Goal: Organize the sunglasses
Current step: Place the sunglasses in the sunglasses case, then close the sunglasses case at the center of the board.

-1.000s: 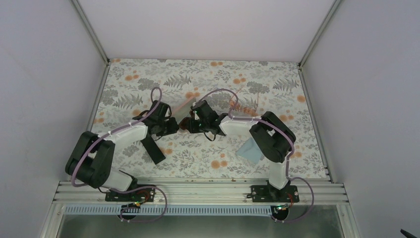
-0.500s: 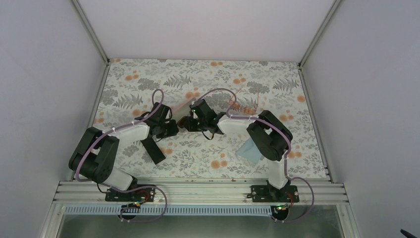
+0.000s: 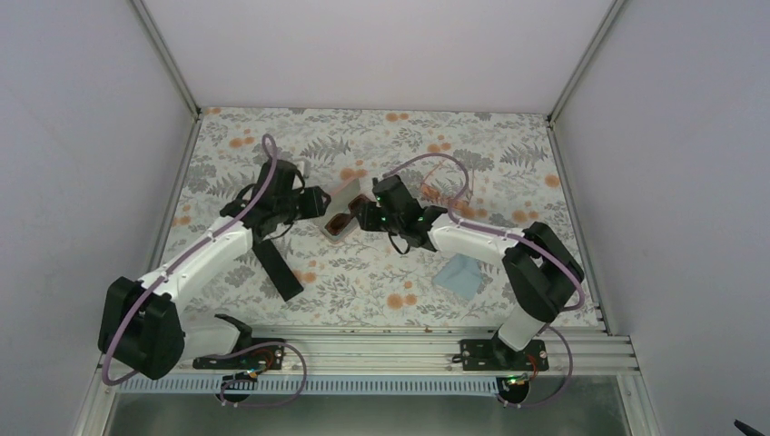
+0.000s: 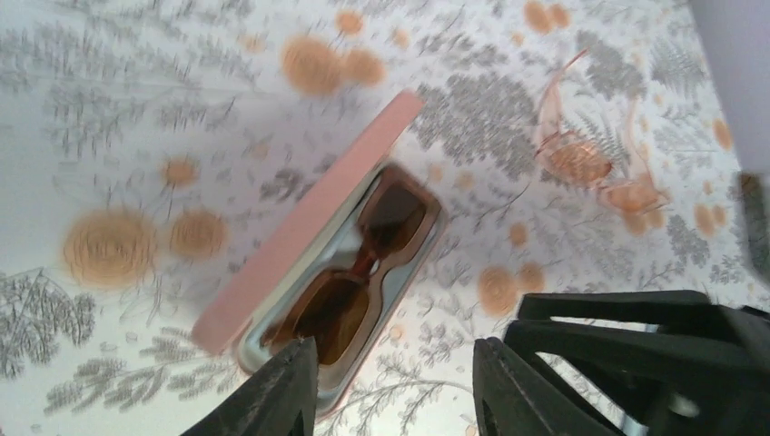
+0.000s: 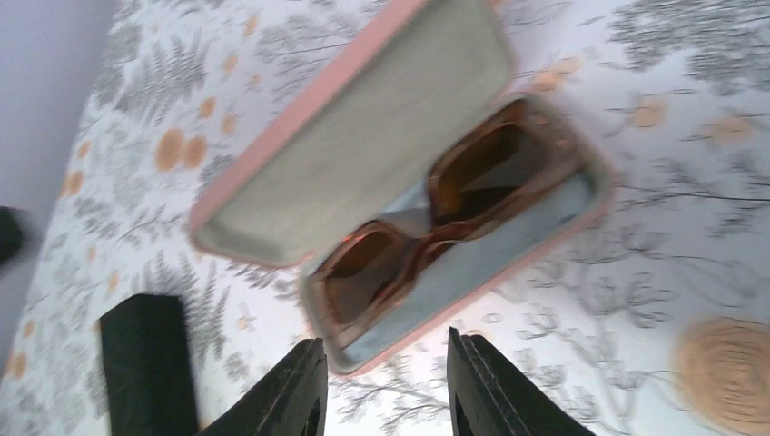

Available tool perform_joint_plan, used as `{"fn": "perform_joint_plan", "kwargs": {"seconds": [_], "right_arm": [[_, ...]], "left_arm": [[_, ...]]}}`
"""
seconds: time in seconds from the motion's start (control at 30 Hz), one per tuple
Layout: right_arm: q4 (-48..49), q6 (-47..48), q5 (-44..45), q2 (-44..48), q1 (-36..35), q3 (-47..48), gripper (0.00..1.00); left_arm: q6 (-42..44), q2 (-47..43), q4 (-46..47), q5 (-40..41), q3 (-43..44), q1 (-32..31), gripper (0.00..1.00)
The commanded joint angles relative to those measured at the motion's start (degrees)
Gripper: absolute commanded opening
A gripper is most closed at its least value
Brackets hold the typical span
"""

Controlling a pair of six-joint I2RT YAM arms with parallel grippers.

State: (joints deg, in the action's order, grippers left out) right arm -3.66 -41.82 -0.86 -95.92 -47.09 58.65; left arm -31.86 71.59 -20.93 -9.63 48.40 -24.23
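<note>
The dark brown sunglasses (image 5: 436, 209) lie folded, lenses up, inside the open pink case (image 5: 363, 118), on a pale blue lining; this pair looks stowed, with the lid not yet shut. The case sits between the 2 claws. It is just ahead of the right gripper (image 5: 386, 391), whose fingers stand moderately apart with nothing between them; it is also just ahead of the left gripper (image 4: 390, 391), likewise parted and empty.

From the right claw the case's long axis runs aslant, from near-left to far-right, and the raised lid leans away on the left of that axis; a closing push would probably have to come from the lid's side, which faces the left claw.

The 2nd pair, the pale orange-pink sunglasses (image 4: 590, 163), rests on the floral table (image 3: 508, 163) with its temples unfolded; from the left claw it lies ahead and to the right, beyond the case, well apart. In the overhead view it lies beside the right arm's forearm, behind that claw's tips; the right arm is judged nearer.

A black case (image 3: 280, 268) lies closed on the near side of the left claw; a light-blue cloth (image 3: 459, 274) lies behind the right claw.
</note>
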Motion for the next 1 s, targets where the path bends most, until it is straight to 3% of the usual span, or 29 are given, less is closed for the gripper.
{"fn": "perform_joint_plan", "kwargs": {"seconds": [0.0,0.27,0.5,0.7,0.97], "right_arm": [[-4.4,-2.3,7.5,-1.0,1.3,-1.9,0.36],[-3.1,-2.1,3.5,-6.1,1.3,-2.0,0.27],[0.0,-1.7,-1.9,-11.4,1.3,-1.1,0.23],[1.2,-2.4,-3.0,-14.1,1.3,0.2,0.20],[2.5,-3.5,-4.0,-16.5,1.3,1.5,0.15]], "left_arm": [[3.4,2.8,-1.5,2.2,6.4,0.8,0.46],[3.5,16.8,2.1,-1.2,14.2,4.2,0.48],[4.3,22.6,5.3,-4.4,15.4,5.6,0.48],[4.4,24.7,7.4,-4.6,13.6,5.6,0.32],[5.2,25.7,9.5,-8.2,11.4,5.5,0.27]]}}
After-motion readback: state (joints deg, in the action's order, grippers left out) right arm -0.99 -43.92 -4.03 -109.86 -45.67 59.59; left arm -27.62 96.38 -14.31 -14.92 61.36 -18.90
